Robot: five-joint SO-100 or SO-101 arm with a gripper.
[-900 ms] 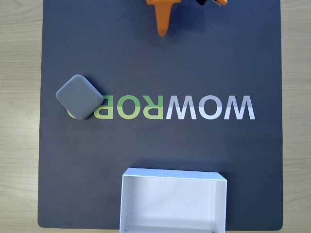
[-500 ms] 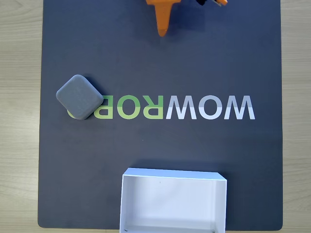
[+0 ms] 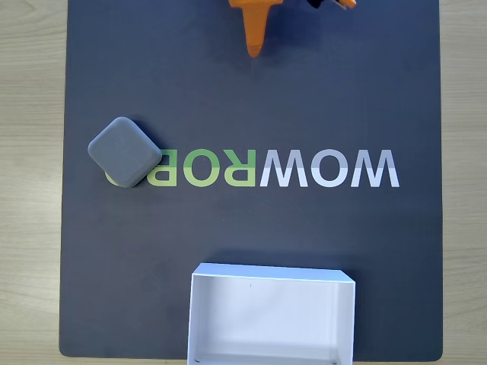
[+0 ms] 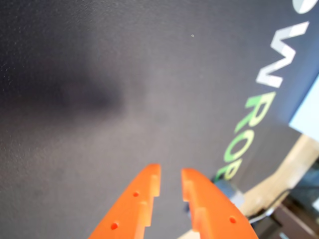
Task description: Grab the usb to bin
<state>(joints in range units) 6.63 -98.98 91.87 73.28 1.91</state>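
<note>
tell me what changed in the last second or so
Nothing visibly changed. In the fixed view the usb lies at the same spot on the mat, over the green end of the lettering, the bin sits at the bottom edge with nothing in it, and the orange gripper hangs at the top edge as before. The wrist view shows its fingers slightly apart, holding nothing.

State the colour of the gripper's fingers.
Bright orange; the fingers of the gripper show best in the wrist view, over the dark mat.
</note>
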